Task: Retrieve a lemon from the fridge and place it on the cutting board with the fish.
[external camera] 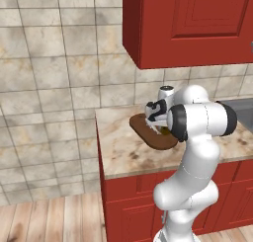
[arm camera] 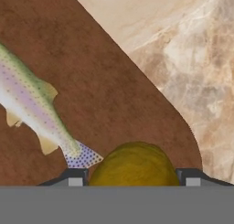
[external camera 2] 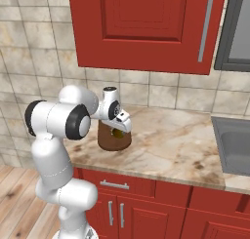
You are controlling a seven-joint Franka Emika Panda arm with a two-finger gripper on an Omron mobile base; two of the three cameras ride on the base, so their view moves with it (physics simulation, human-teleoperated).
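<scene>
The marble counter [external camera 2: 171, 145] carries the cutting board [arm camera: 105, 95]. On the board the fish [arm camera: 32, 104] lies at nine o'clock in my hand view. My gripper [arm camera: 134, 177] hangs above the board, clamped on the lemon [arm camera: 135, 166] at six o'clock.

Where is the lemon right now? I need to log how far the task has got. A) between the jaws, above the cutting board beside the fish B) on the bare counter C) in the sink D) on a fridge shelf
A: in the hand view the lemon sits between the two fingertips, over the brown cutting board near the fish tail.
</scene>
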